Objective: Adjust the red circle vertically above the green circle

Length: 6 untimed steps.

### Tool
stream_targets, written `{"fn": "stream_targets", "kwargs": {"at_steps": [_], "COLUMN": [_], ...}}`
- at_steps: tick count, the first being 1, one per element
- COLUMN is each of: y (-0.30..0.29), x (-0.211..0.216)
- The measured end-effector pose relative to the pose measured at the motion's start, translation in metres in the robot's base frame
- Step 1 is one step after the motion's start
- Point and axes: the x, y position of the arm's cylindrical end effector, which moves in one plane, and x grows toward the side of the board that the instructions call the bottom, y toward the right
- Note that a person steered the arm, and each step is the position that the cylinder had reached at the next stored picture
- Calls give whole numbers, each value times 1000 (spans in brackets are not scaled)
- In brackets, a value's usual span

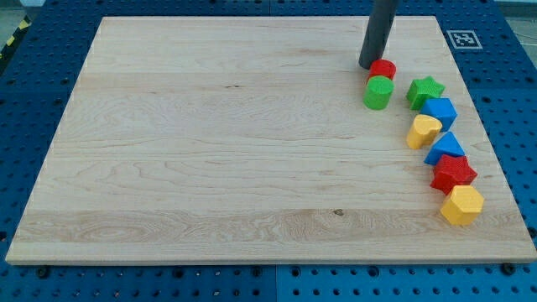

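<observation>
Eight blocks (424,134): two each red, green, blue, yellow.

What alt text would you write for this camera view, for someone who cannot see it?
My tip rests against the upper left of a red circle, which touches a green circle just below it on a wooden board. To their right, a green star heads a curved line of blue, yellow and red blocks.

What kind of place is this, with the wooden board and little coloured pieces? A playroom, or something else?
Most likely a robotics test bench, not a playroom. The wooden board lies on a blue perforated mounting table, a printed marker tag sits at its corner, and my tip rests beside the red circle, above the green circle.
</observation>
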Motion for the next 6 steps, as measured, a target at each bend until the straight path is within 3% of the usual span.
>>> {"fn": "stream_targets", "kwargs": {"at_steps": [1, 2, 3, 4, 6], "y": [0, -1, 31, 53, 30], "x": [17, -2, -18, -1, 5]}}
